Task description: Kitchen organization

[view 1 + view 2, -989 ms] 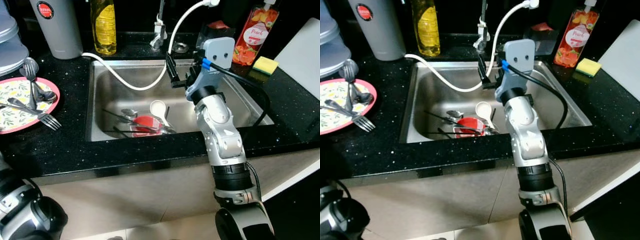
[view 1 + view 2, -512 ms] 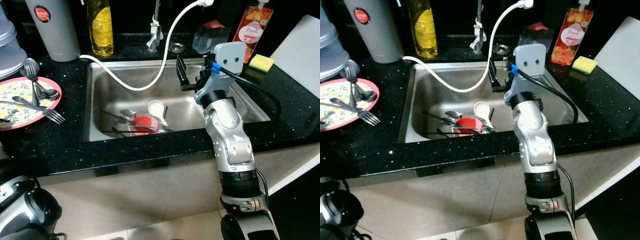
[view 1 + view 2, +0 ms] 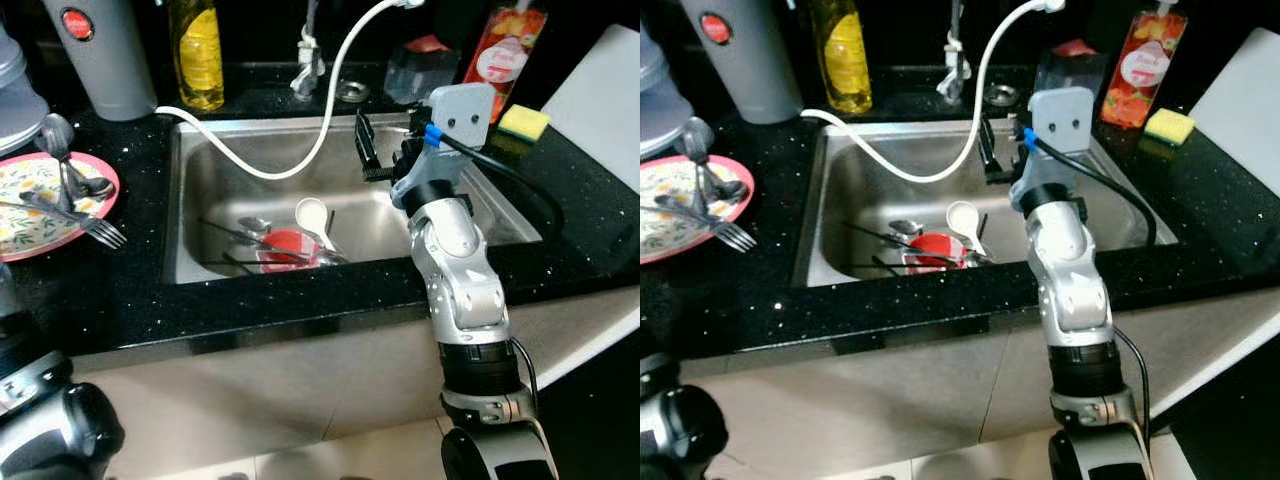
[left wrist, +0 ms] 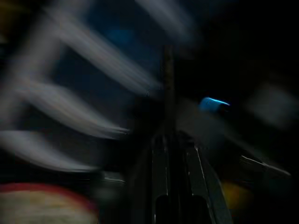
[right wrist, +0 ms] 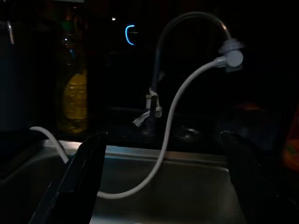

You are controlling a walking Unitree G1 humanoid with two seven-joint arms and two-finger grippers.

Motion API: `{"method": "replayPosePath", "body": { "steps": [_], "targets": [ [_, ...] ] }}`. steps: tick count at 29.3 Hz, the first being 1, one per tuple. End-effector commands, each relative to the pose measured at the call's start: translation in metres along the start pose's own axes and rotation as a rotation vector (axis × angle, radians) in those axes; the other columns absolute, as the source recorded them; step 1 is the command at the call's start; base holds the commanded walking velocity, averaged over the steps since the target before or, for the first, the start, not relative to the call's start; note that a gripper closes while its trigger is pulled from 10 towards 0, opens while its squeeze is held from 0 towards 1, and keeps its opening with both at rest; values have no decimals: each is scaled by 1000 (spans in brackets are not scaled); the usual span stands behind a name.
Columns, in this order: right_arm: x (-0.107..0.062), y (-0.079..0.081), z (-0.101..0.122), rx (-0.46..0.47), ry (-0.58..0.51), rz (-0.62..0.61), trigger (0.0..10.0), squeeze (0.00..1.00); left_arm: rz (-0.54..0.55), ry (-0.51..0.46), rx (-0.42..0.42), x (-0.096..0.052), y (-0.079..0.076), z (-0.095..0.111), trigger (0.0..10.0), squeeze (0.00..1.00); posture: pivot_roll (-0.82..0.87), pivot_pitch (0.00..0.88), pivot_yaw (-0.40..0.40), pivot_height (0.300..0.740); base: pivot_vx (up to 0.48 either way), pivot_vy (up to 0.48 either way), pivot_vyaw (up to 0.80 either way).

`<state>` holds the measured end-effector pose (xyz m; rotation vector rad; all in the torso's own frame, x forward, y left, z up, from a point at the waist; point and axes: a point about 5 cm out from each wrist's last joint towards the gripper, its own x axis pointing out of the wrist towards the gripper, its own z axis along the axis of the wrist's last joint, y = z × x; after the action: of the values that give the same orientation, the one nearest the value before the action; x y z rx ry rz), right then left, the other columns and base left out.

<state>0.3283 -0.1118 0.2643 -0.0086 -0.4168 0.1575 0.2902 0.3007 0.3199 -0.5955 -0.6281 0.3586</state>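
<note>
The red bottle (image 3: 500, 62) at the back right of the black counter (image 3: 120, 290) is showing the word "Peach" on its round label, with fruit pictured around it; the grey canister (image 3: 98, 55) at the back left is bearing a red round sticker whose lettering is too small to read, and the yellow bottle (image 3: 196, 52) beside it is carrying a label that cannot be read either. The right gripper (image 3: 1000, 150) is hovering over the right half of the steel sink (image 3: 200, 170) with its two black fingers (image 5: 81, 172) spread wide — holding nothing and touching nothing, as the right wrist view is showing the sink's back wall between them. Down in the basin a red bowl (image 3: 290, 247) is lying among dark cutlery, and a white spoon (image 3: 313, 218) is resting against it, its bowl end pointing toward the tap and its handle running toward the front rim. A white hose (image 3: 300, 150) is looping from the faucet (image 3: 305, 60) down across the sink to the left counter. A patterned plate (image 3: 40, 215) with a red rim is sitting on the left counter, with a fork and spoons on it. A yellow sponge (image 3: 526, 122) is lying by the red bottle. The left wrist view is blurred and dark, so I cannot tell how the left gripper stands.
</note>
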Motion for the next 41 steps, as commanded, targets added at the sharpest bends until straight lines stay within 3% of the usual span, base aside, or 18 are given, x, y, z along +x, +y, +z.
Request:
{"method": "replayPosePath", "body": {
  "steps": [1, 2, 3, 5, 7, 8, 10, 14, 15, 19, 20, 21, 27, 29, 30, 33, 36, 41],
  "targets": [
    [-3, -5, -1, 2, 10, -15, 10000, 0, -187, 116, -41, -9, -34, -21, 10000, 0, 2, 0, -16, 740, 0, 0, 0],
    [-3, -5, -1, 2, 10, -15, 10000, 0, -187, 116, -41, -9, -34, -21, 10000, 0, 2, 0, -16, 740, 0, 0, 0],
    [-4, -7, -1, -3, 12, -23, 10000, 0, -286, 236, -6, -20, -56, -46, 10000, 0, -1, 0, -13, 740, 0, 0, 0],
    [-4, -7, -1, -3, 12, -23, 10000, 0, -286, 236, -6, -20, -56, -46, 10000, 0, -1, 0, -13, 740, 0, 0, 0],
    [-5, -11, 0, -15, 10, -41, 10000, 0, -490, 494, 98, -57, -94, -110, 10000, 0, -19, 0, 4, 740, 0, 0, 0],
    [-5, -11, 0, -15, 10, -41, 10000, 0, -490, 494, 98, -57, -94, -110, 10000, 0, -19, 0, 4, 740, 0, 0, 0],
    [-5, -13, 1, -20, 7, -51, 10000, 0, -575, 623, 183, -80, -102, -145, 10000, 0, -24, 0, 9, 740, 0, 0, 0],
    [-6, -13, 1, -21, 7, -54, 10000, 0, -584, 634, 227, -83, -100, -152, 10000, 0, -27, 0, 13, 740, 0, 0, 0],
    [-7, -13, 1, -21, 8, -57, 10000, 0, -575, 599, 275, -82, -95, -152, 10000, 1000, -27, 0, 15, 740, 0, 0, 0],
    [-7, -14, 0, -21, 11, -64, 10000, 0, -540, 408, 273, -70, -92, -126, 10000, 1000, -20, 0, 14, 740, 0, 0, 0],
    [-6, -14, 0, -19, 10, -64, 10000, 0, -532, 350, 282, -67, -92, -117, 10000, 549, -15, 0, 10, 740, 0, 0, 0],
    [-5, -14, 0, -18, 9, -64, 10000, 0, -528, 318, 293, -65, -92, -112, 10000, 0, -14, 0, 9, 740, 0, 0, 0],
    [-1, -8, 1, -11, -3, -38, 10000, 0, -379, 244, 368, -63, -76, -100, 10000, 0, -2, 0, 1, 740, 0, 0, 0],
    [0, -8, 1, -8, -4, -38, 10000, 0, -253, 275, 466, -58, -58, -104, 10000, 0, 6, 0, -8, 740, 0, 0, 0],
    [0, -6, 0, -6, 1, -31, 10000, 0, -87, 337, 588, -54, -31, -110, 10000, 0, 12, 0, -11, 740, 0, 0, 0],
    [0, -3, -1, -2, 2, -15, 10000, 0, 101, 404, 647, -51, 0, -111, 10000, 0, 22, 0, -19, 740, 0, 0, 0],
    [1, -2, -1, 1, 1, -11, 10000, 0, 149, 434, 679, -49, 11, -109, 10000, 0, 25, 0, -17, 740, 0, 0, 0],
    [1, -1, -2, 4, -1, -9, 10000, 0, 110, 497, 707, -48, 15, -114, 10000, 0, 17, 0, -8, 740, 0, 0, 0]
  ]
}}
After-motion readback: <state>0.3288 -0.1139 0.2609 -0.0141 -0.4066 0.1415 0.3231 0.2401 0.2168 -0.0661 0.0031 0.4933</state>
